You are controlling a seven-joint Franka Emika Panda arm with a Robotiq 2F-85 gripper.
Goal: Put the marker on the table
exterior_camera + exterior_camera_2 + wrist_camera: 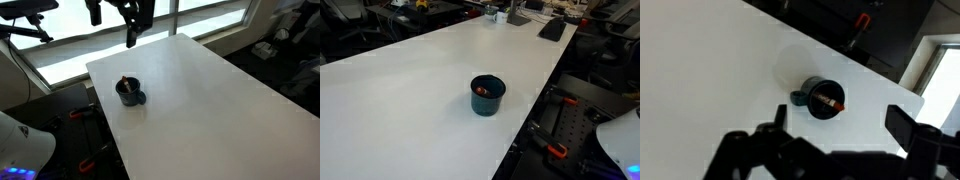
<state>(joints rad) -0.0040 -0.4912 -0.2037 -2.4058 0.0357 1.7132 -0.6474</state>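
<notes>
A dark blue-black cup (130,92) stands on the white table (200,90), and shows in both exterior views (488,96). The marker (829,100) lies inside the cup (823,99), a thin light stick with an orange-red end leaning on the rim; a red spot of it shows in an exterior view (481,91). My gripper (133,33) hangs high above the table's far edge, well apart from the cup. In the wrist view the gripper (843,122) is open and empty, with the cup below between its fingers.
The table's edge (535,110) runs close to the cup on one side. Beyond it are dark floor, red-handled clamps (556,152) and a white robot base (620,140). A keyboard-like object (552,29) lies at the table's far end. Windows (70,40) stand behind the arm.
</notes>
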